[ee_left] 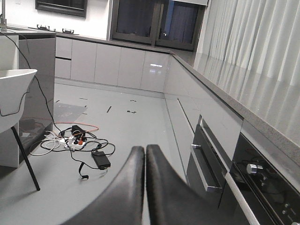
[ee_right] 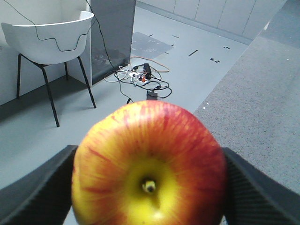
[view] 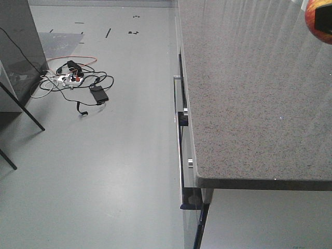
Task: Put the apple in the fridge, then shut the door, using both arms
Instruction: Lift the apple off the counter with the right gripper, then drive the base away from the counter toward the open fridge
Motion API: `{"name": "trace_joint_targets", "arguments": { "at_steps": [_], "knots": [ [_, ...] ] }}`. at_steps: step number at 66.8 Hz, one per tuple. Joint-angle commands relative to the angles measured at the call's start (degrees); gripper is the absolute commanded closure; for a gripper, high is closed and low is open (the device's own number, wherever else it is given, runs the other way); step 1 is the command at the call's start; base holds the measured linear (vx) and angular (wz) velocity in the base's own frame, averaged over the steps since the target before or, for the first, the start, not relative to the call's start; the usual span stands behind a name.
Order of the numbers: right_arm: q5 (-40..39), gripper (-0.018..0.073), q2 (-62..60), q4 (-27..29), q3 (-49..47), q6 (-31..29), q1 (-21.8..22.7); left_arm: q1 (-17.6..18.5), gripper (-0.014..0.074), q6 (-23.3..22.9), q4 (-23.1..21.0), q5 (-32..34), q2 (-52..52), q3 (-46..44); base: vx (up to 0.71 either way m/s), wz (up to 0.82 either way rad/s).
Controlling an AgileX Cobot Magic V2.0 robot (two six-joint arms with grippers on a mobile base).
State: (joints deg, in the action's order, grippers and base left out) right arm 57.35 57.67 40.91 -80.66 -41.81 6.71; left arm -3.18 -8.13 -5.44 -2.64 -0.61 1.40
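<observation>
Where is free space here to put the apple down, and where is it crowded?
The grey countertop is bare from its near edge up to the apple. The floor between the cabinet fronts and the cable tangle is open too. It is crowded at those cables.

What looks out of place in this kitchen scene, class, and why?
A tangle of cables and a power strip sprawls loose on the grey floor near the white chair, a likely trip hazard. Nothing else stands out.

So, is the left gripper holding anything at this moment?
No, the left gripper is shut, its jaws touching with nothing between them.
</observation>
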Motion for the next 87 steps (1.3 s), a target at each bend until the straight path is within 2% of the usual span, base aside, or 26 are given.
{"name": "trace_joint_targets", "arguments": {
  "at_steps": [1, 87],
  "knots": [
    [-3.61, 0.0366, -0.64, 2.44, -1.34, -0.46, 0.14, 0.36, 0.0603, 0.08, -0.55, 4.22, 0.31, -1.04, 0.0, 0.0],
    [-3.61, 0.0366, -0.64, 2.49, -1.34, -0.46, 0.14, 0.36, 0.0603, 0.08, -0.55, 4.22, 0.31, -1.04, -0.01, 0.05]
  ]
}}
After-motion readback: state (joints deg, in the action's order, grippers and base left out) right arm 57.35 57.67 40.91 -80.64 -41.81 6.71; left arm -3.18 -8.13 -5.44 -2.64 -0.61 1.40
